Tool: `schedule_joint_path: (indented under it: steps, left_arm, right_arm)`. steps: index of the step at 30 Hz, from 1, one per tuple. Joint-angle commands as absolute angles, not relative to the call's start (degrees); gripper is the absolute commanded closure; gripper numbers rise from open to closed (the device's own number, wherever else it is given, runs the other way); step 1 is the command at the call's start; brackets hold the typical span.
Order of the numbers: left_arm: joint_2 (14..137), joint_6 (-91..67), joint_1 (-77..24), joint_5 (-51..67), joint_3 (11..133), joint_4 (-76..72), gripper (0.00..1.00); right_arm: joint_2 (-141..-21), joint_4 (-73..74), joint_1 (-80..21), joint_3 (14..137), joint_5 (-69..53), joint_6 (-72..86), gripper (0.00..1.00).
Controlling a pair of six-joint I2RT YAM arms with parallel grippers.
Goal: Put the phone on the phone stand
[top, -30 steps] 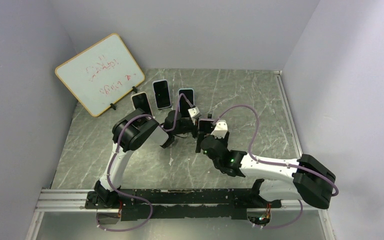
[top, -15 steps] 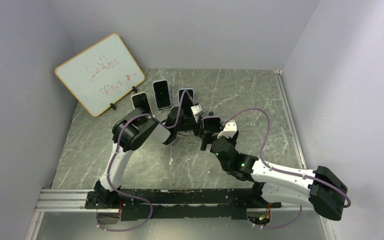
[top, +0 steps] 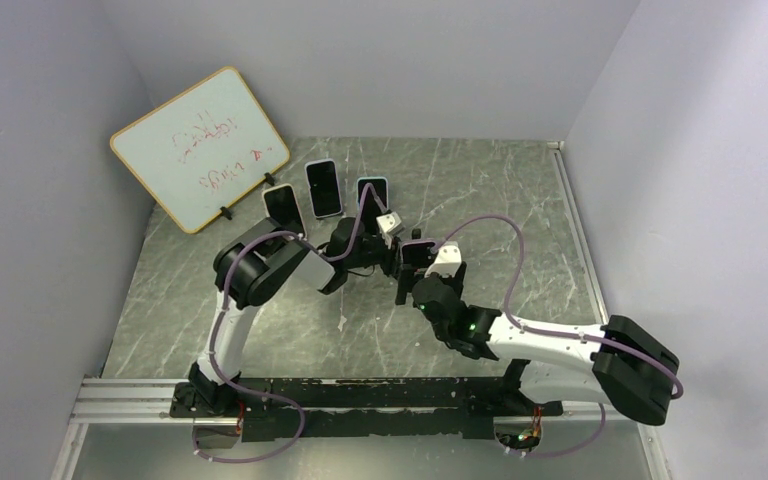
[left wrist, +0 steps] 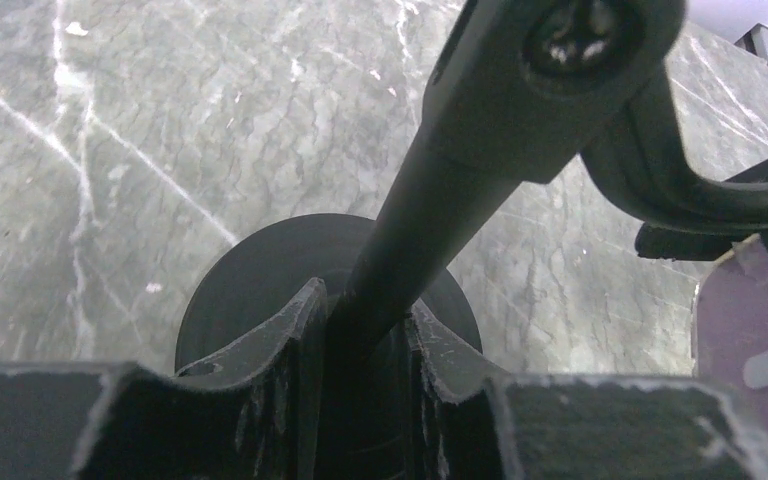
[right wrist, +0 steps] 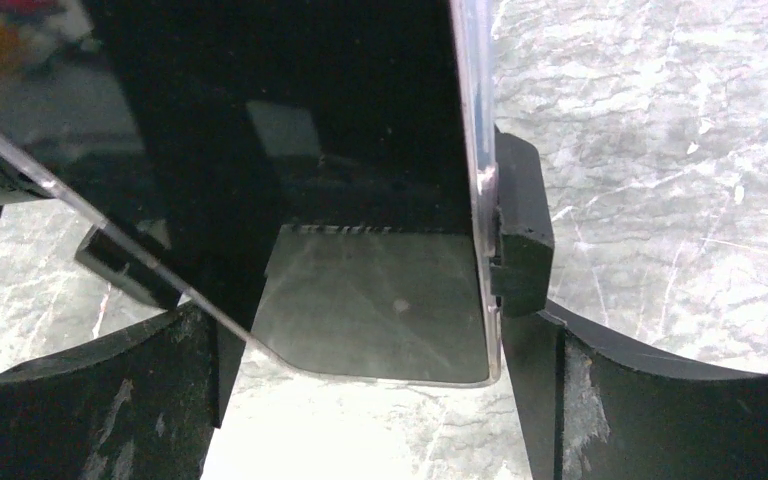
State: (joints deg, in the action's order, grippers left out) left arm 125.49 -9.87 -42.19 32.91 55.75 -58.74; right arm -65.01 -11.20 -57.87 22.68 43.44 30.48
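The phone [top: 418, 250], black with a clear case, stands tilted at mid-table. In the right wrist view the phone [right wrist: 290, 150] fills the upper frame, and a black bracket of the phone stand [right wrist: 520, 240] sits against its right edge. My right gripper [right wrist: 360, 325] is open, one finger on each side of the phone's lower end, with a small gap on the left. My left gripper [left wrist: 365, 310] is shut on the stand's black stem [left wrist: 440, 200], above its round base [left wrist: 250, 290]. From above, the left gripper [top: 385, 258] is just left of the phone and the right gripper [top: 412, 272] just below it.
Three other phones [top: 323, 187] stand propped in a row at the back. A whiteboard [top: 200, 148] leans in the back left corner. Grey walls close in the marble table [top: 520, 200] on three sides. A metal rail [top: 120, 395] runs along the near edge.
The right gripper's jaws have spread wide off the phone. The right arm swung to the right and came partly back. The left gripper keeps its hold on the stand's stem.
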Motion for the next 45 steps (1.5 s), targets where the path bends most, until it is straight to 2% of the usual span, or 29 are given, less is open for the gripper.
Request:
schedule_joint_path:
  steps: [1, 11, 16, 20, 21, 24, 26, 27, 33, 45]
  left_arm:
    - [121.70, -12.38, -42.10, 30.60, 50.76, -52.00, 0.68]
    - [121.74, -11.70, -41.99, 29.60, 51.11, -50.03, 0.64]
    - [123.05, -12.18, -42.00, 30.95, 52.27, -49.85, 0.64]
    - [121.29, -10.98, -41.95, 29.18, 51.22, -48.93, 0.57]
    - [120.63, -10.55, -41.98, 28.38, 50.79, -48.66, 0.52]
    - [118.58, -10.24, -41.82, 25.32, 48.67, -49.47, 0.21]
    - [117.28, -10.58, -41.71, 23.03, 47.05, -50.77, 0.07]
    - [116.72, -10.57, -41.73, 22.03, 46.62, -50.94, 0.04]
    - [114.01, -10.46, -41.29, 18.35, 44.51, -50.72, 0.04]
    - [109.07, -11.32, -41.22, 18.71, 40.27, -51.16, 0.04]
  right_arm:
    - [-66.07, -13.11, -57.52, 23.70, 45.86, 31.39, 0.09]
    - [-68.20, -17.64, -57.37, 23.53, 44.87, 28.67, 0.11]
    - [-68.87, -18.23, -57.25, 24.24, 44.48, 26.95, 0.05]
    - [-68.25, -18.89, -56.98, 24.20, 44.21, 25.86, 0.00]
    - [-68.01, -19.16, -56.81, 23.99, 44.01, 25.84, 0.00]
    - [-67.96, -20.40, -56.38, 23.48, 42.56, 25.61, 0.00]
    - [-68.29, -20.79, -56.22, 23.51, 41.89, 25.43, 0.00]
    - [-68.62, -21.03, -56.03, 23.59, 41.49, 25.19, 0.00]
    - [-69.26, -22.18, -54.85, 23.49, 39.52, 24.90, 0.01]
    - [-70.28, -23.21, -53.59, 23.85, 38.41, 24.54, 0.02]
